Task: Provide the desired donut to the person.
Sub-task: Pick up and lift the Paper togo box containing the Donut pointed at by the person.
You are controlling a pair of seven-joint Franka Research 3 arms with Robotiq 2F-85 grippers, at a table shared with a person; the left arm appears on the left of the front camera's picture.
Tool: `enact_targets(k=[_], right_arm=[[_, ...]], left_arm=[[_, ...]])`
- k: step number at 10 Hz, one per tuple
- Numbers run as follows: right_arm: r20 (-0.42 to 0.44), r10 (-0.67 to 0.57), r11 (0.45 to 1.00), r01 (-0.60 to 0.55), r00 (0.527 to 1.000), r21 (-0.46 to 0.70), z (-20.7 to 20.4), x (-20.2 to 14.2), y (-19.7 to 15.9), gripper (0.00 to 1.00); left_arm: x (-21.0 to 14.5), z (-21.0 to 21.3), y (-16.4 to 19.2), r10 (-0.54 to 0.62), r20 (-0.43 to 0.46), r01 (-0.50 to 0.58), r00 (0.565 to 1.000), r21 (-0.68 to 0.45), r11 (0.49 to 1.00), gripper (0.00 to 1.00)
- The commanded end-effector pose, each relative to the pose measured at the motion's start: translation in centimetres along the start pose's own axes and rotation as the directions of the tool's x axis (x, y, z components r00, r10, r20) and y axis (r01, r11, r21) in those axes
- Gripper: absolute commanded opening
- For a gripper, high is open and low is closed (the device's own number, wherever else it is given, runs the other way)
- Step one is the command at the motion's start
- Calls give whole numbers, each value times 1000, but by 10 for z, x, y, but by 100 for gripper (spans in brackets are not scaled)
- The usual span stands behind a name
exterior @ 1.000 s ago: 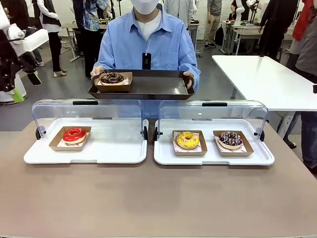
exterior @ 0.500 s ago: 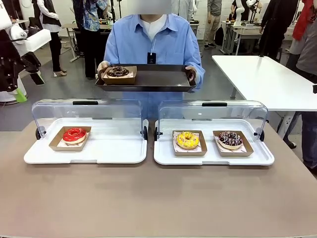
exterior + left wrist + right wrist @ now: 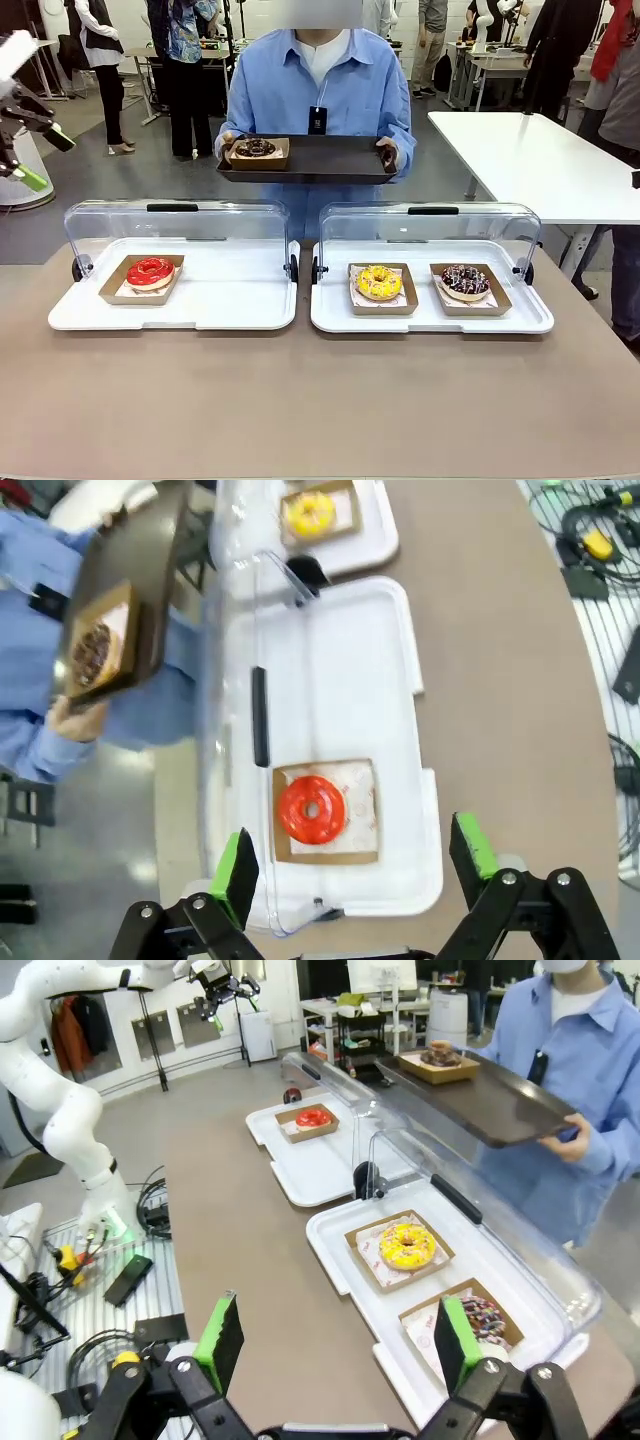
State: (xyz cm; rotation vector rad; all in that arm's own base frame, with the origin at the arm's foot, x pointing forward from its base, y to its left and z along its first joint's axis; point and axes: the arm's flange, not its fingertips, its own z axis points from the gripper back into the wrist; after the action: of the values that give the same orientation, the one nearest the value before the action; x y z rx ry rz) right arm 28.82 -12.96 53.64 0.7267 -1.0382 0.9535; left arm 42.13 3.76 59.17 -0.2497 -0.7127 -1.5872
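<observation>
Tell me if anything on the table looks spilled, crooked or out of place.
Nothing stands out. The red donut, yellow donut and sprinkled donut sit squarely in cardboard boats on the white trays, clear lids raised. The person holds a dark tray level, chocolate donut in place.

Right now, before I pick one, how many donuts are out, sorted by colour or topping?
Red donut: 1
Yellow donut: 1
Dark sprinkled donut: 1
Dark chocolate donut, on the dark tray held by the person: 1
Total: 4
</observation>
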Motion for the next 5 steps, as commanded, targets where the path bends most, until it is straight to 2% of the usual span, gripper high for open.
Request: enact_targets(k=[1, 3, 5], right_arm=[[32, 14, 1000, -14, 999, 5, -1, 2, -3, 100], [32, 14, 1000, -14, 999, 5, -1, 2, -3, 100], [32, 14, 1000, -14, 999, 5, -1, 2, -3, 100]], left_arm=[[-25, 4, -21, 54, 208, -57, 977, 8, 998, 100], [-47, 18, -17, 181, 284, -175, 942, -47, 983, 100], [-71, 20, -39, 244, 385, -253, 890, -28, 967, 100]])
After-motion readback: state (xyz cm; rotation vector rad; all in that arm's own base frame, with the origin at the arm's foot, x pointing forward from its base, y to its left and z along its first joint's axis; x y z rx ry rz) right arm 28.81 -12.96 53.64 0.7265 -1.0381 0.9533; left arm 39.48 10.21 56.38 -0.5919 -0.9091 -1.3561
